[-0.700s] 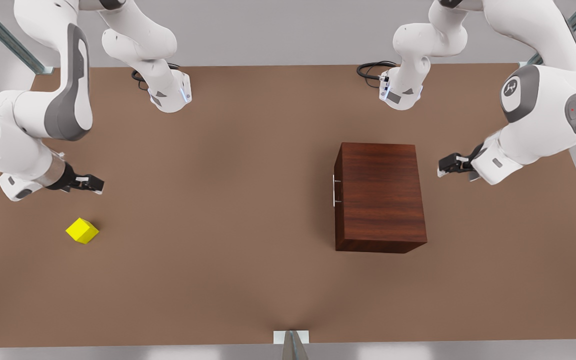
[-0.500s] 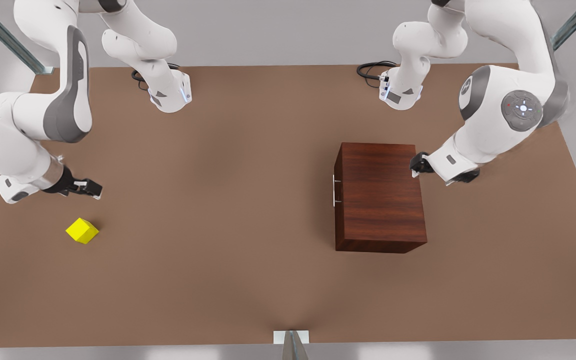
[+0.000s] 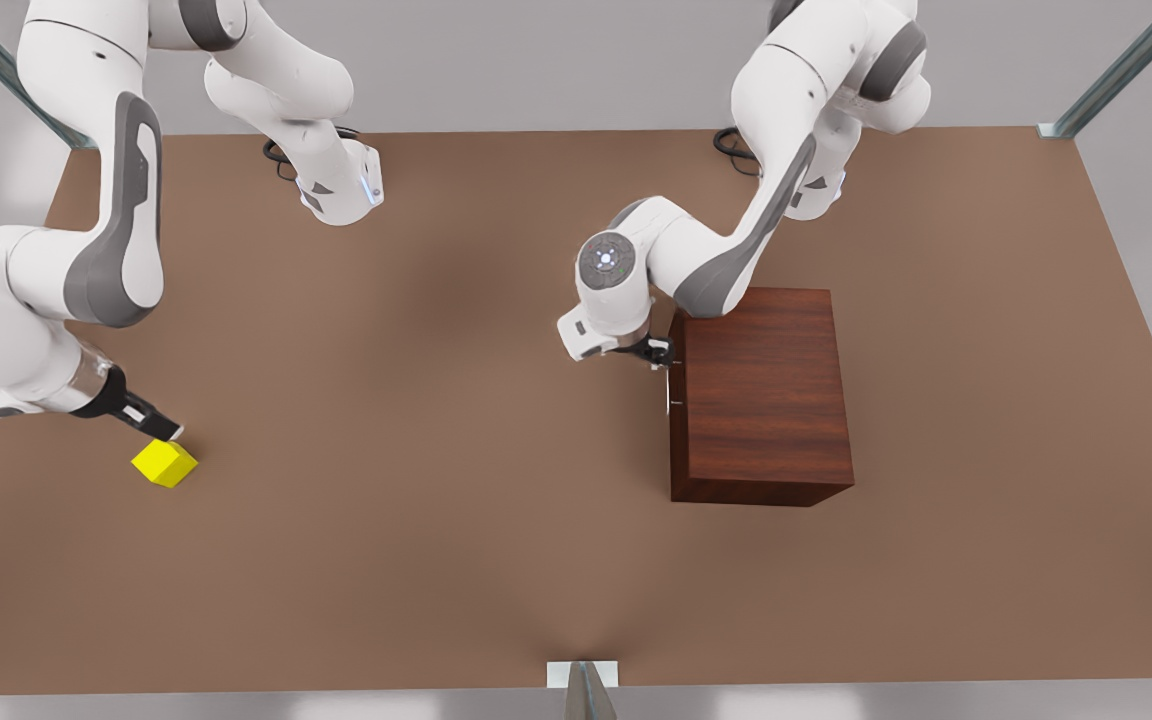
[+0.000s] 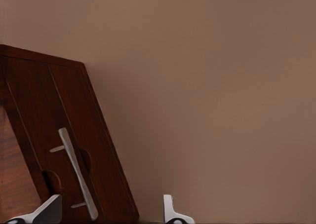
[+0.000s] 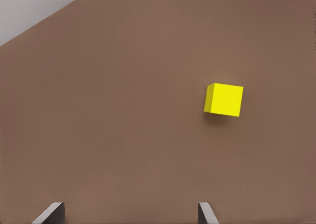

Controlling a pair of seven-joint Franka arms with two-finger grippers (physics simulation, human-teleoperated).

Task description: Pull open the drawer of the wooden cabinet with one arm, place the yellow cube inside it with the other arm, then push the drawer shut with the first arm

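- A brown table [image 3: 456, 560] is seen from above in the front view, with two white arms reaching in from its far edge.
- The cabinet [image 3: 761, 395] is taken as the landmark; it stands on the table toward the front view's right, its flat top facing the camera.
- Far from the cabinet, toward the front view's left, the right gripper [image 3: 164, 432] is held low, angled down at the table.
- The cube [image 3: 164, 463] is found just beside that gripper's tip, resting on the table, well apart from the cabinet.
- Whether the gripper touches the cube cannot be told from the front view.
- In the right wrist view the cube [image 5: 224, 100] is seen lying free on the table, ahead of the two fingertips [image 5: 49, 213] and off to one side of them.
- The right gripper's fingers are spread wide, with nothing held between them.
- The left gripper [image 3: 658, 352] is held at the cabinet's side that faces the front view's left, close to the far end of that face.
- The drawer [image 4: 74, 150] is seen closed, flush with the cabinet front.
- The handle [image 4: 76, 179], a thin silver bar, is fixed on the drawer front; in the front view it [image 3: 671, 380] is seen just beside the left gripper.
- In the left wrist view the left gripper's fingers [image 4: 169, 209] are parted and released; one tip lies near the handle's end, and nothing is grasped.
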